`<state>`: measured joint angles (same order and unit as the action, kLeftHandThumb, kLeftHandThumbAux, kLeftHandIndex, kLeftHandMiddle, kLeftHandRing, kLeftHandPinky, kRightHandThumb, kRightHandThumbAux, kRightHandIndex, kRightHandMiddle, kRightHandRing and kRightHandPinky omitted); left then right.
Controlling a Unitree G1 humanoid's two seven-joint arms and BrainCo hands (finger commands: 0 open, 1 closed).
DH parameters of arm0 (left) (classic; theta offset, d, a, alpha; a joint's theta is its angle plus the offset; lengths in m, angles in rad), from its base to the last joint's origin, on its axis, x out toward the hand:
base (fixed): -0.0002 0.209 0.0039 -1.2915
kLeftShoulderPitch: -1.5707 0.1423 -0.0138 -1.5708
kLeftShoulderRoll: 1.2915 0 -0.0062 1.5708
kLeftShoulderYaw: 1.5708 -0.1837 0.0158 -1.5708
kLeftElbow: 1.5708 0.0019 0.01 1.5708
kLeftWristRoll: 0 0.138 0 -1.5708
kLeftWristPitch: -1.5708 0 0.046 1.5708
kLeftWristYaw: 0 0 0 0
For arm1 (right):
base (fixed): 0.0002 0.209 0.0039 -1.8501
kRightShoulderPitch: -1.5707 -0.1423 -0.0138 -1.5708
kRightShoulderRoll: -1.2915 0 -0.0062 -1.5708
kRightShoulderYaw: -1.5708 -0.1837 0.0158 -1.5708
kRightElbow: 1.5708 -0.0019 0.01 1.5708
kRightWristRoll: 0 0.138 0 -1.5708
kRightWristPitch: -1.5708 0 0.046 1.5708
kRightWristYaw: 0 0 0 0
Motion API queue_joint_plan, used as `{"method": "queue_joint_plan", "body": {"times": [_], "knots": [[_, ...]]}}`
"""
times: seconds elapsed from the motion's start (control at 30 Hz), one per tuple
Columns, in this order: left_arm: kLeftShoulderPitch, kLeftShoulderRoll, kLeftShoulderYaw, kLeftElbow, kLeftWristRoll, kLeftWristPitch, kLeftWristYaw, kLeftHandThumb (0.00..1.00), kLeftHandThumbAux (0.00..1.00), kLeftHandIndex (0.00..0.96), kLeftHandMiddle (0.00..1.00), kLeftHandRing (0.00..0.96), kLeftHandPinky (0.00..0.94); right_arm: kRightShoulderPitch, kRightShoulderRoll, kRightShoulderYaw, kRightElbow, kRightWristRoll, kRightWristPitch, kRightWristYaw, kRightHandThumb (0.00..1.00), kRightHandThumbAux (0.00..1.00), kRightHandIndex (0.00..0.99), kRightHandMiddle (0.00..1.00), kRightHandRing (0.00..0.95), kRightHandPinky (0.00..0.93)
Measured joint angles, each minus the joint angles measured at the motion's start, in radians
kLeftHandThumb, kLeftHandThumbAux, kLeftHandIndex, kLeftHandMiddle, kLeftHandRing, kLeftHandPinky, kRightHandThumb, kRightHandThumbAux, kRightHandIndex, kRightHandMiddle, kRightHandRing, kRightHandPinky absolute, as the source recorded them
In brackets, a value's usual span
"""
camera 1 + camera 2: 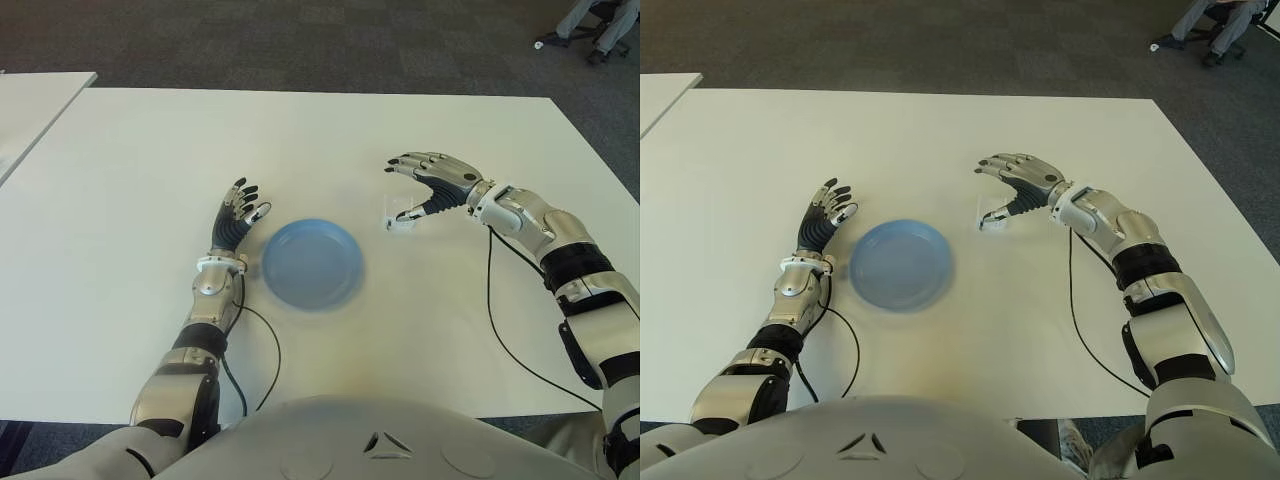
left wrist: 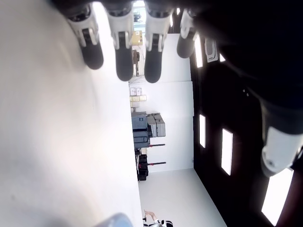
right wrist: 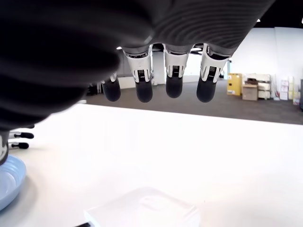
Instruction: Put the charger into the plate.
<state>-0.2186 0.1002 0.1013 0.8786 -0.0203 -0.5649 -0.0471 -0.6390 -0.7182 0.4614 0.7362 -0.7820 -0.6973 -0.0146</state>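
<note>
On the table [image 1: 140, 180] the plate [image 1: 311, 262] sits around the middle, with the charger [image 1: 400, 221] just to its right and a little farther back, apart from the plate and outside it. The left hand [image 1: 238, 216] shows just left of the plate, fingers spread and holding nothing; the right hand [image 1: 432, 183] is over the charger from the right, fingers extended above it and its thumb down beside it. A second table [image 1: 35, 105] stands off to the far left, and a person's legs [image 1: 592, 22] show on the floor beyond the far right corner.
</note>
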Motion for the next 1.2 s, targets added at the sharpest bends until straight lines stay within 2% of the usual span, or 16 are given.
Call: {"method": "queue_joint_plan", "body": {"times": [0.3,0.5,0.93,1.2], "knots": [[0.001,0.004,0.001,0.005,-0.001,-0.009,-0.016,0.0,0.555,0.091,0.201,0.19,0.162,0.009,0.006,0.005,0.086,0.001,0.002,0.005,0.275,0.18,0.0,0.0,0.0,0.0],[0.0,0.006,0.001,0.006,-0.001,-0.01,-0.018,0.0,0.563,0.088,0.195,0.186,0.164,0.008,0.009,0.011,0.106,0.001,0.002,0.005,0.304,0.147,0.0,0.0,0.0,0.0],[0.0,0.008,0.001,0.008,0.0,-0.014,-0.021,0.0,0.57,0.085,0.198,0.19,0.17,0.003,0.02,0.03,0.165,-0.001,0.005,-0.01,0.328,0.146,0.0,0.0,0.0,0.0],[0.001,0.008,0.001,0.008,0.0,-0.015,-0.021,0.0,0.584,0.084,0.203,0.198,0.178,-0.001,0.049,0.031,0.227,-0.001,0.025,-0.075,0.338,0.157,0.0,0.0,0.0,0.0]]}}
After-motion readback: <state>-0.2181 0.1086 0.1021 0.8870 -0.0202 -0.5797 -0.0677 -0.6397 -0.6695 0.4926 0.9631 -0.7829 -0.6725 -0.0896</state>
